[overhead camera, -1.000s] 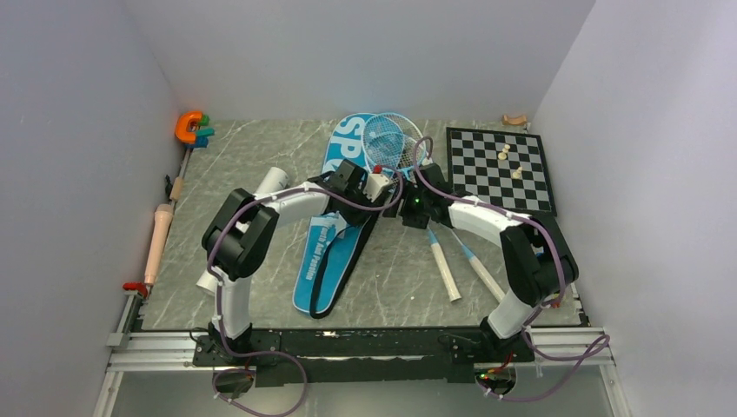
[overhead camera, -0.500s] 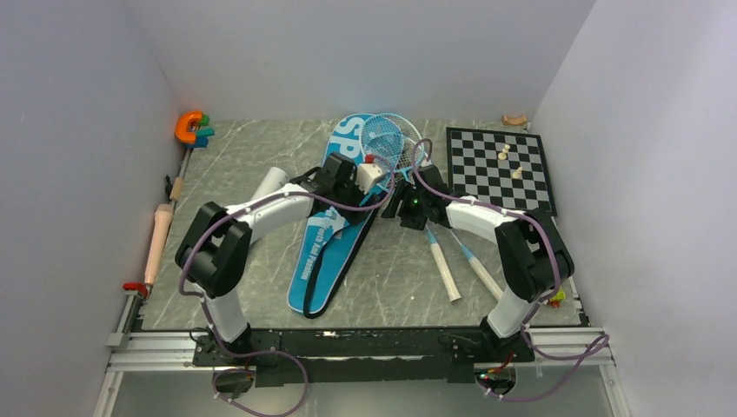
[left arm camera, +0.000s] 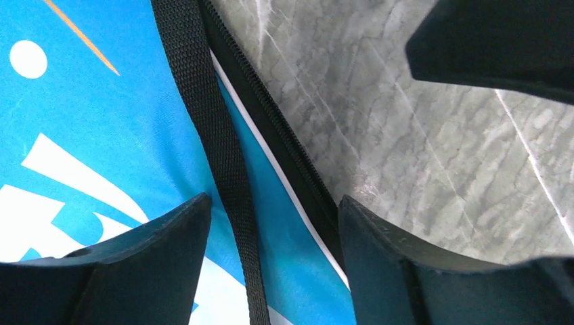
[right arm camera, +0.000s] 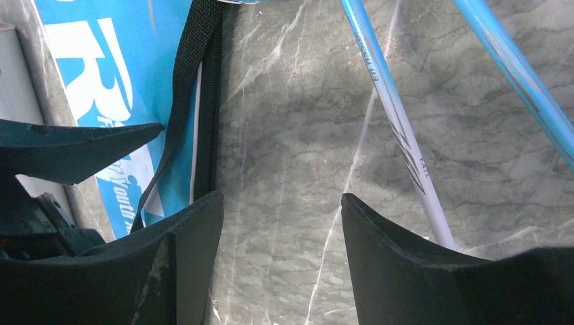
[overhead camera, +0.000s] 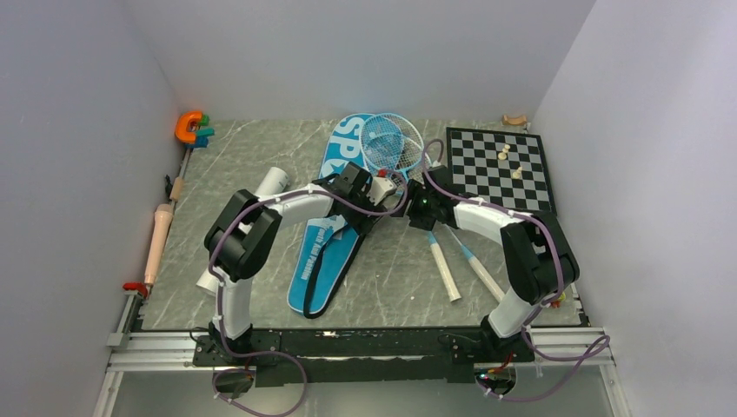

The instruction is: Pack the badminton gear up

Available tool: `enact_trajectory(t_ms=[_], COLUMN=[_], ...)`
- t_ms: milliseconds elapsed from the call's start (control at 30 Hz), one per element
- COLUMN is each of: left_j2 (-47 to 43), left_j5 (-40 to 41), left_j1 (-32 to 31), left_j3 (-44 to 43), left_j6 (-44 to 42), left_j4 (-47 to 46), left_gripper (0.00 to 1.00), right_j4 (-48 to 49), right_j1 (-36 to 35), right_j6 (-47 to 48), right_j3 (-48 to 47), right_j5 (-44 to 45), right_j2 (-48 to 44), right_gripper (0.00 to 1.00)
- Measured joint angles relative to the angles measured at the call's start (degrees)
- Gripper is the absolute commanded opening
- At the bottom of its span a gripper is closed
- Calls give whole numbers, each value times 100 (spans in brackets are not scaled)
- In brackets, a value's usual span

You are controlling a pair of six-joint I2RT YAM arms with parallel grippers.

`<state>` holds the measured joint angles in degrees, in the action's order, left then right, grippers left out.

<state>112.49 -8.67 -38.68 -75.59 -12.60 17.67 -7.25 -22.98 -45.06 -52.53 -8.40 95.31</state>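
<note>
Diagonally, blue bag (overhead camera: 320,259), wide end far; left end effector (left arm camera: 272,203) and right end effector (right arm camera: 281,200) agape.

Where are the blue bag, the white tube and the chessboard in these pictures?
blue bag (overhead camera: 320,265), top external view, on its narrow lower part.
white tube (overhead camera: 273,182), top external view, on its far end.
chessboard (overhead camera: 476,178), top external view, on bare squares near its left edge.

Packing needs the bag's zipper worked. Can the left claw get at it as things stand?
Probably yes: the open left claw hangs right over the blue bag and its zipper, with only the loose black strap lying beside it between the fingers.
</note>
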Motion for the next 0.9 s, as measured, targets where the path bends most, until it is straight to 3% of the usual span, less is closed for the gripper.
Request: enact_trajectory(t_ms=[300, 533, 700, 900], left_j2=[98, 98, 98, 149], left_j5=[-7, -271, -407, -525], left_j1=[76, 142, 208, 308], left_j3=[-94, -94, -94, -278], left_j6=[-28, -22, 4, 87], left_j4=[66, 85, 109, 367], left_gripper=[35, 29, 1, 0], right_j4=[7, 9, 11, 7], right_j1=[76, 116, 114, 116], right_j6=[9, 9, 9, 15], right_j3=[131, 173, 175, 173], right_j5=[-4, -11, -28, -68], right_j2=[-94, -94, -94, -94], right_gripper=[66, 66, 66, 66])
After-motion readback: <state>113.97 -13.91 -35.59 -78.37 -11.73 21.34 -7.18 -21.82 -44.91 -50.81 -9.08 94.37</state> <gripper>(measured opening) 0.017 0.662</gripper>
